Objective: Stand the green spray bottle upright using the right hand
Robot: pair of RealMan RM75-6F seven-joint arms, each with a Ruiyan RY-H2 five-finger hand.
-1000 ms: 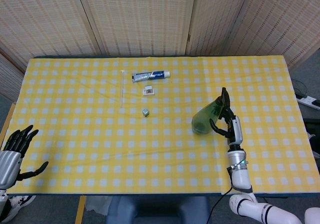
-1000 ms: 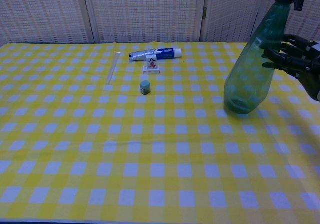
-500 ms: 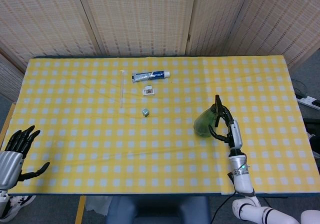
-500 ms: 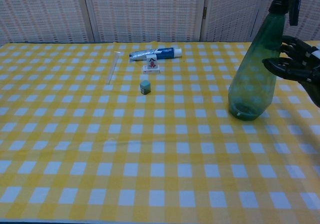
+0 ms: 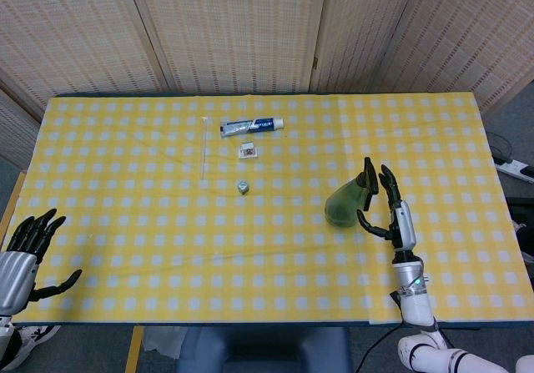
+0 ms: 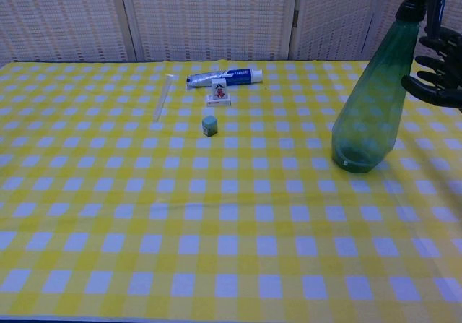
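The green spray bottle [image 5: 347, 202] [image 6: 374, 106] stands upright on the yellow checked tablecloth at the right, its black nozzle at the top. My right hand [image 5: 392, 210] [image 6: 437, 66] is just to its right, fingers spread and apart from the bottle, holding nothing. My left hand [image 5: 25, 252] hangs open off the table's front left corner, with nothing in it.
A toothpaste tube [image 5: 251, 126] [image 6: 223, 78], a small white box [image 5: 248, 149] [image 6: 219, 92], a small green cube [image 5: 242, 187] [image 6: 210, 125] and a thin white stick [image 5: 204, 148] [image 6: 163, 97] lie in the table's middle and back.
The bottle went from tilted to upright on its base. My right hand then let go and moved off to the right, opening its fingers. The left hand stayed still.
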